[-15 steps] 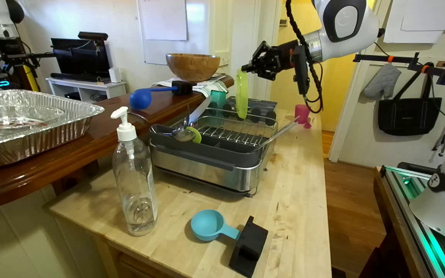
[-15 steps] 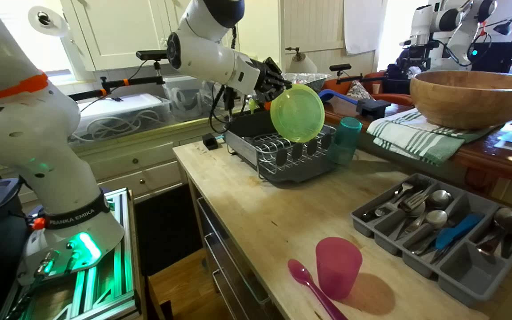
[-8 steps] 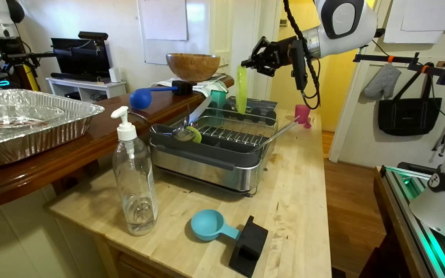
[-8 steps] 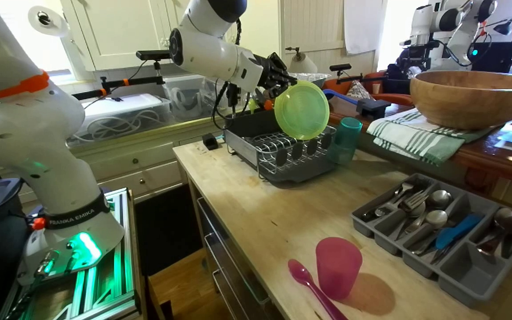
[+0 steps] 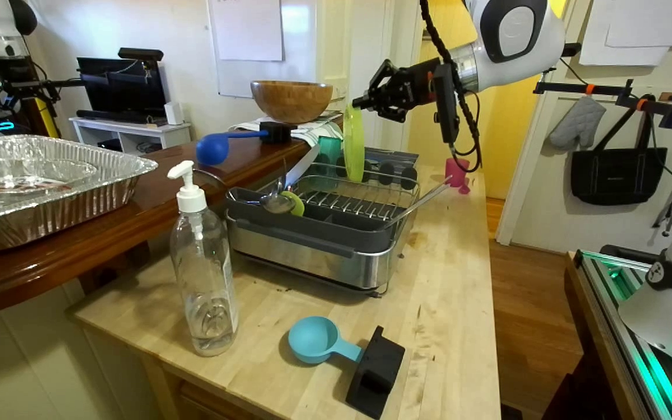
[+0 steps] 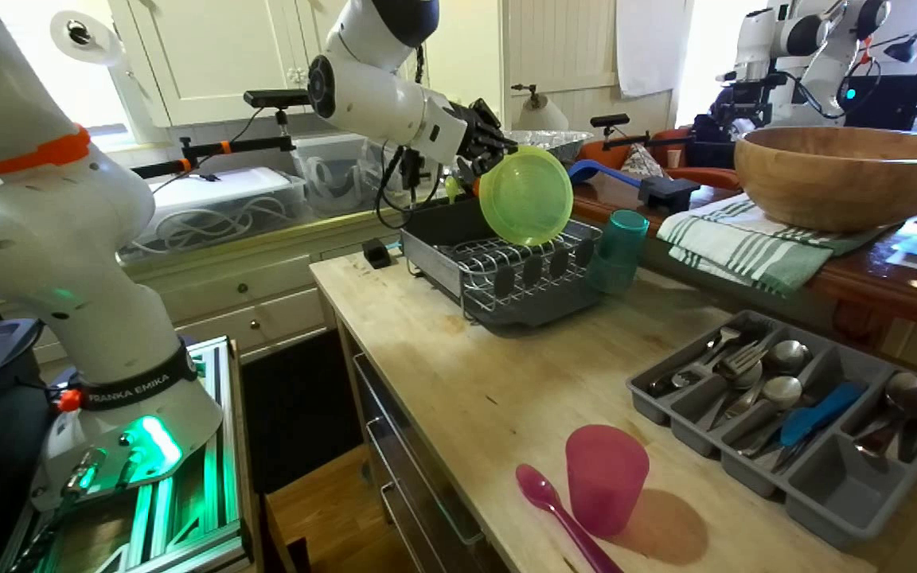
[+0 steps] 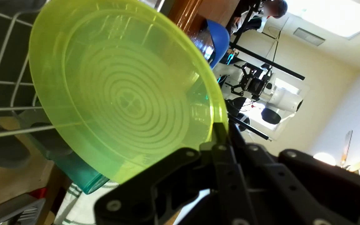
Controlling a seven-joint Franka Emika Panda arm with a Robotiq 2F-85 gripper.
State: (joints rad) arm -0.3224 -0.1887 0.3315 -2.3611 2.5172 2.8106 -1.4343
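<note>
Yellow-green plate, rim clamped in the gripper, hung on edge over the dish rack near the teal cup, to my eye slightly closer to the cutlery caddy than half a second before.

On my feeds I count one round, translucent yellow-green plastic plate, one grey-and-steel wire dish rack and four dark oval tabs along its end. One translucent teal plastic cup plus one translucent pink plastic cup gives me two cups. I also get one long pink plastic spoon, one round brown wooden bowl, one clear pump bottle, one light-blue plastic scoop, one blue ladle, two black blocks and one grey plastic cutlery tray. The overlapping metal cutlery I can't count.
</note>
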